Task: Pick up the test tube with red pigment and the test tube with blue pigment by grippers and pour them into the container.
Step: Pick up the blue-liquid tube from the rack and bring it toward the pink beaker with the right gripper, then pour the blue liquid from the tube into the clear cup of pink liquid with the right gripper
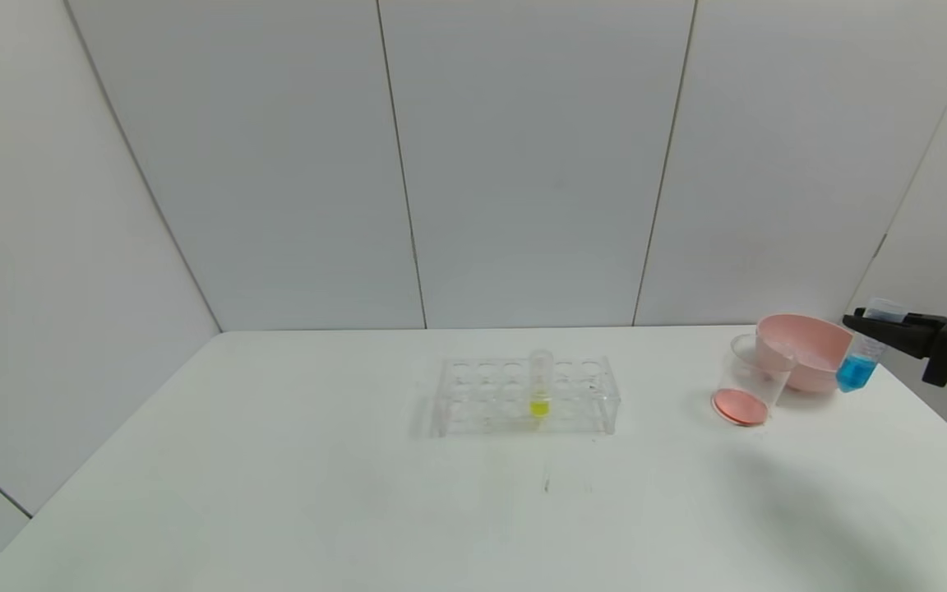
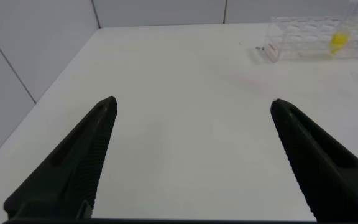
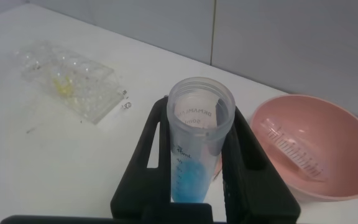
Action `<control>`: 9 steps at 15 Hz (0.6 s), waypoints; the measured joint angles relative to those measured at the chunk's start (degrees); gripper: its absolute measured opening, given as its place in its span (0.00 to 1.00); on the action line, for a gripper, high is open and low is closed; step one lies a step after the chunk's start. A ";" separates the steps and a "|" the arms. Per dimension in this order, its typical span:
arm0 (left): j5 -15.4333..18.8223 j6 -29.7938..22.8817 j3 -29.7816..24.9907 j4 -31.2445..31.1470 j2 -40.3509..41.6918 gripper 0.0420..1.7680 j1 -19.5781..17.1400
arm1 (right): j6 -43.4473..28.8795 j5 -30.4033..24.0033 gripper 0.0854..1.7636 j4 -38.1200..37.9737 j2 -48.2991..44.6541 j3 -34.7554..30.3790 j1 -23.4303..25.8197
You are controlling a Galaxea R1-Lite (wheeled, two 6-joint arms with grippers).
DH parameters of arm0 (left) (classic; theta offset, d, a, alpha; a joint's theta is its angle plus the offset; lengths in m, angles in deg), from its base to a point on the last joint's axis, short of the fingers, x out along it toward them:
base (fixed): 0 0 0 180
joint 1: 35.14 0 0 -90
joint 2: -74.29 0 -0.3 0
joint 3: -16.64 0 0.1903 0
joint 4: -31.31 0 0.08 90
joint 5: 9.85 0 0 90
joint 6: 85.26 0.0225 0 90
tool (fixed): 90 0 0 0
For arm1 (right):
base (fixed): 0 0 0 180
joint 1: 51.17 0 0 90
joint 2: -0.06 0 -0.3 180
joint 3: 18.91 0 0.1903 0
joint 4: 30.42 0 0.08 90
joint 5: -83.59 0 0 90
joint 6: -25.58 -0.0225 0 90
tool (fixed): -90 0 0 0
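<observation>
My right gripper is shut on the test tube with blue pigment, holding it nearly upright just right of the pink bowl. The right wrist view shows the tube open-topped between the gripper's fingers, with blue liquid in its lower part. The container, a clear cup with orange-red liquid at its bottom, stands left of the bowl. No tube holding red liquid is in view. My left gripper is open and empty over bare table, outside the head view.
The pink bowl stands at the far right; a clear empty tube lies in it. A clear tube rack with a yellow-liquid tube stands mid-table. The table's right edge is near my right arm.
</observation>
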 joint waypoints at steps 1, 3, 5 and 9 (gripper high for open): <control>0.00 0.00 0.00 0.00 0.00 1.00 0.00 | 3.71 -0.16 0.26 -4.33 0.30 2.54 0.45; 0.00 0.00 0.00 0.02 0.00 1.00 0.00 | 11.17 -0.28 0.26 -14.13 1.27 8.27 0.77; 0.02 0.00 0.00 0.00 0.00 1.00 0.00 | 16.84 -0.27 0.26 -25.04 2.46 14.82 0.45; 0.00 0.00 0.00 0.00 0.00 1.00 0.00 | 28.00 1.73 0.26 -47.59 6.05 30.50 -1.68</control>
